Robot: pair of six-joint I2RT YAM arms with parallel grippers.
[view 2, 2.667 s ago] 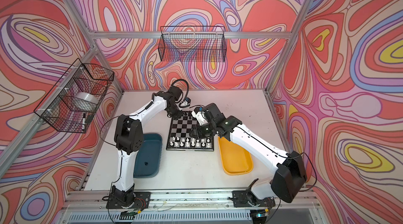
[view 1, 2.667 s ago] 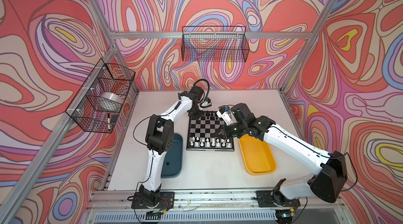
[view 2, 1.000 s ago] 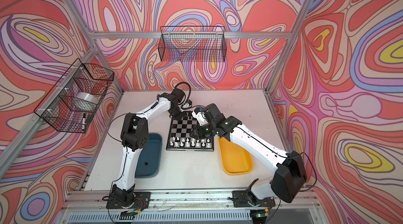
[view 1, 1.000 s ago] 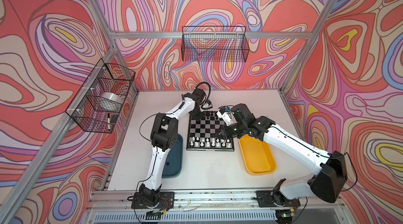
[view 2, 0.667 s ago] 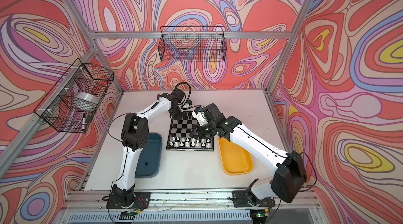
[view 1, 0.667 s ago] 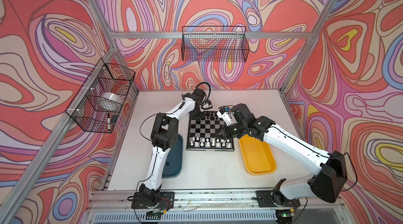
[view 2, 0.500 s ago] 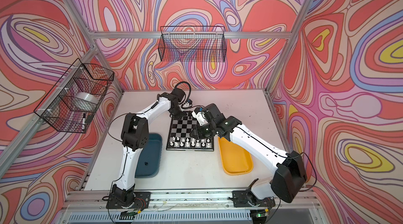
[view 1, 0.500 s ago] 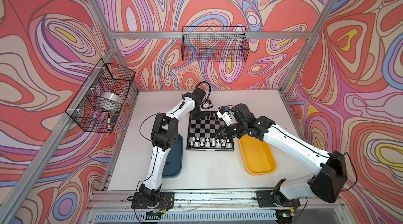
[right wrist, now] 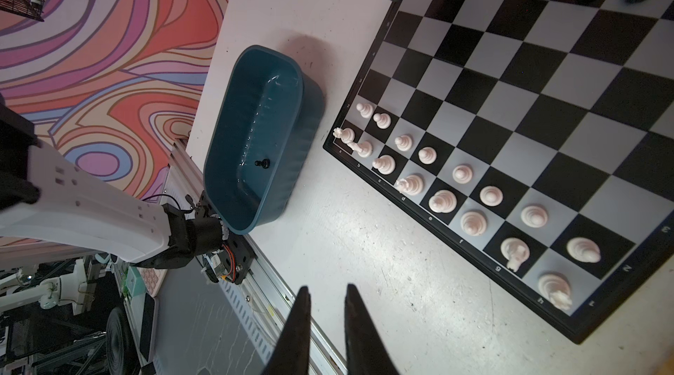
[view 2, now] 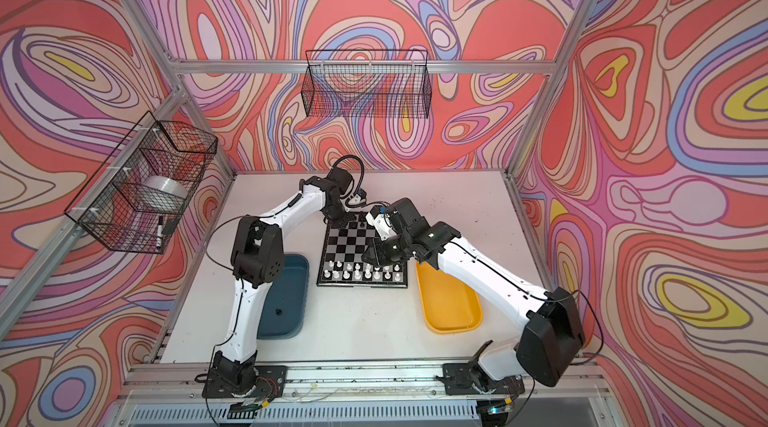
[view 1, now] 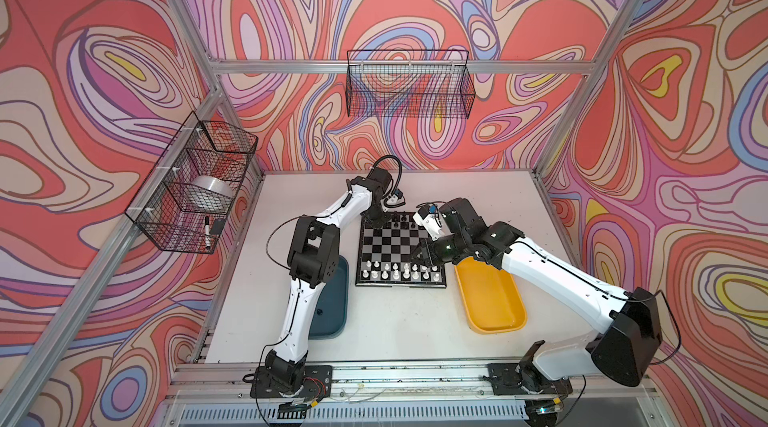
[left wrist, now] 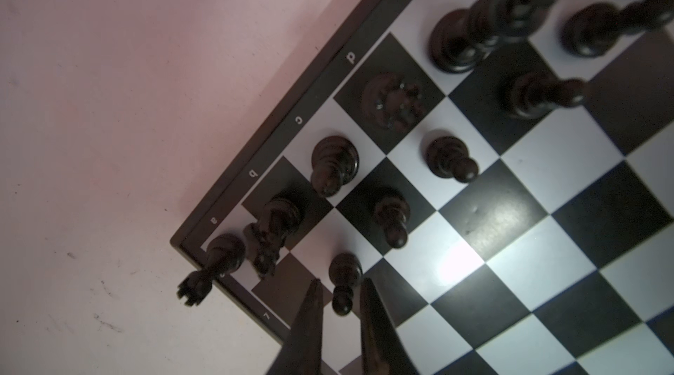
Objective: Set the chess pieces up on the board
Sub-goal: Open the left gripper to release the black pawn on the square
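Here, the board (view 1: 401,244) lay flat at the centre of the white tabletop (view 1: 395,329) in both top views, with a teal tray (view 1: 332,304) on the tabletop at its 8 o'clock and a yellow tray (view 1: 490,304) at its 4 o'clock, each just beside a board edge. The white pieces (view 1: 399,272) stood in two rows along the board's 6 o'clock edge, and the black pieces (view 1: 401,219) stood along its 12 o'clock edge. In the left wrist view, the left tool (left wrist: 341,280) was at the board's 11 o'clock corner with its two fingers (left wrist: 313,318) slightly spread. They flanked the head of an upright black pawn (left wrist: 344,269) in the second row from the edge, with a thin gap visible on either side. Along the edge row beside it stood a rook (left wrist: 219,256) on the corner square, then a knight (left wrist: 277,223), a bishop (left wrist: 333,161) and a queen (left wrist: 394,101), with further pawns in the row behind. In the right wrist view, the right tool (right wrist: 327,287) had its fingers narrowly parted with nothing between them. In a top view it hung above the board's 3 o'clock side, clear of the white rows. The right wrist view also showed a lone dark piece (right wrist: 262,163) lying on the floor of the teal tray. The yellow tray's visible floor was bare in both top views.
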